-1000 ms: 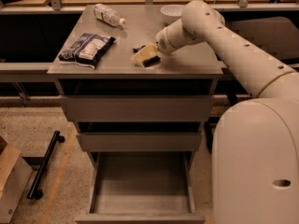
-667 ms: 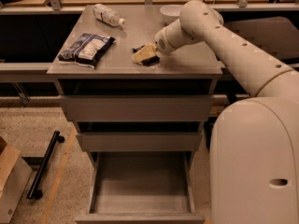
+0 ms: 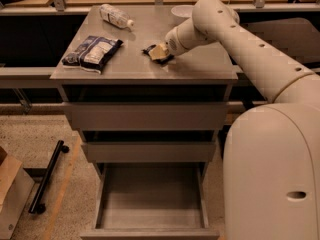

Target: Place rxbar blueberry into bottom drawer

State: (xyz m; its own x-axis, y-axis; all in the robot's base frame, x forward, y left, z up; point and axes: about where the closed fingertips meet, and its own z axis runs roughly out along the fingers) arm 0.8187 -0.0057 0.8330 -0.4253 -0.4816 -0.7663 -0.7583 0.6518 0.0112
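The rxbar blueberry [image 3: 149, 49] is a small dark wrapper on the grey cabinet top [image 3: 200, 66], near its middle. Only its dark edges show, since my gripper [image 3: 159, 52] is right on top of it with its yellowish tip pointing left and down. The arm [image 3: 240, 39] reaches in from the right. The bottom drawer [image 3: 150, 199] is pulled open below, and its plain grey floor holds nothing. The two upper drawers are pushed in.
A dark-and-white crinkled bag [image 3: 92, 51] lies on the left of the top. A plastic bottle [image 3: 115, 15] lies at the back left and a white bowl [image 3: 181, 11] at the back. My white body [image 3: 272, 174] fills the right. A black bar [image 3: 47, 176] and a cardboard box [image 3: 10, 194] are on the floor at left.
My gripper has shifted slightly over the dark wrapper. The wrapper has also shifted slightly back. Nothing else has moved.
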